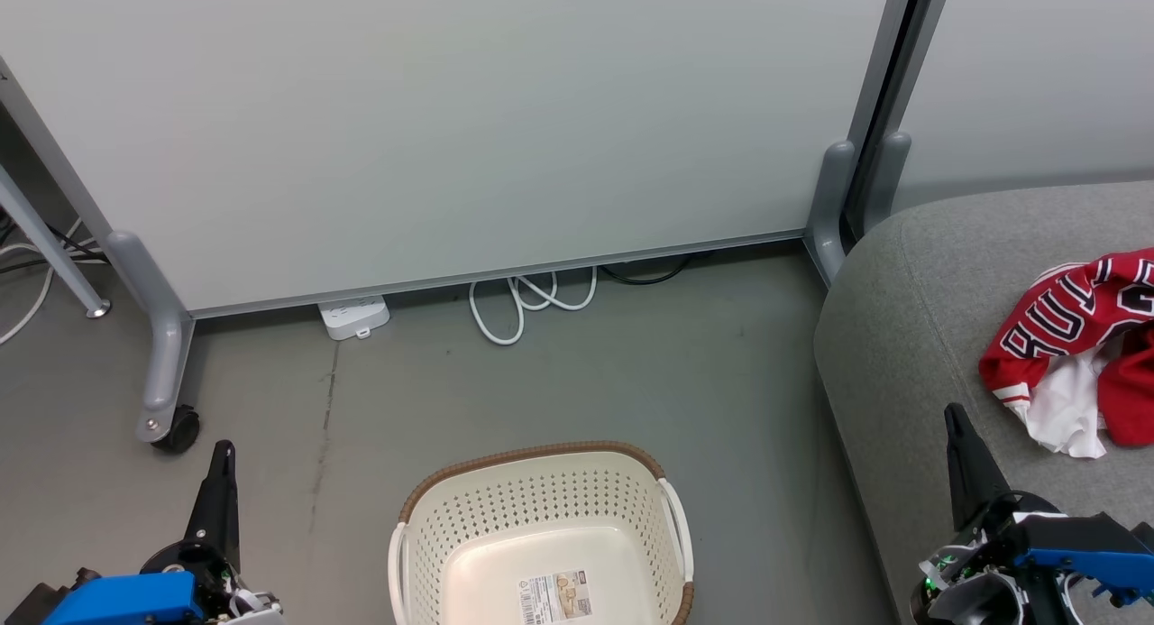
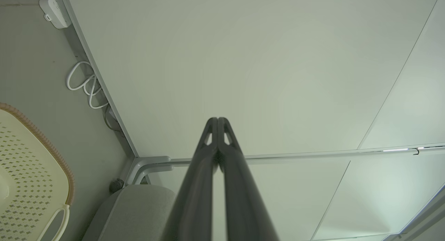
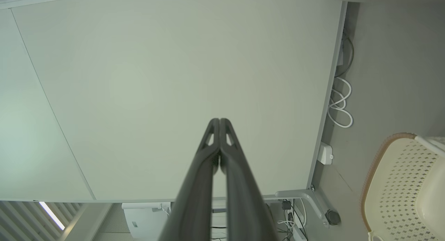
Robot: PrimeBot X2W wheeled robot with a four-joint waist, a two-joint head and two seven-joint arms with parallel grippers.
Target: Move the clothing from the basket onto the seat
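Observation:
The cream basket [image 1: 541,517] with a brown rim stands on the floor at the bottom centre, holding nothing but a paper label on its bottom. The red clothing [image 1: 1077,336], a jersey with black-and-white letters and a white lining, lies crumpled on the grey seat [image 1: 902,336] at the right. My left gripper [image 1: 223,454] is shut at the lower left, left of the basket, with nothing in it. My right gripper [image 1: 954,418] is shut and bare over the seat's front, a little left of the jersey. Both wrist views show the fingers pressed together [image 2: 218,121] [image 3: 219,121] against a pale panel.
A pale partition wall [image 1: 451,120] on grey wheeled feet [image 1: 167,409] stands behind the basket. A white power strip [image 1: 353,317] and a coiled white cable [image 1: 523,305] lie at its base. Grey floor [image 1: 541,381] lies between the wall and the basket.

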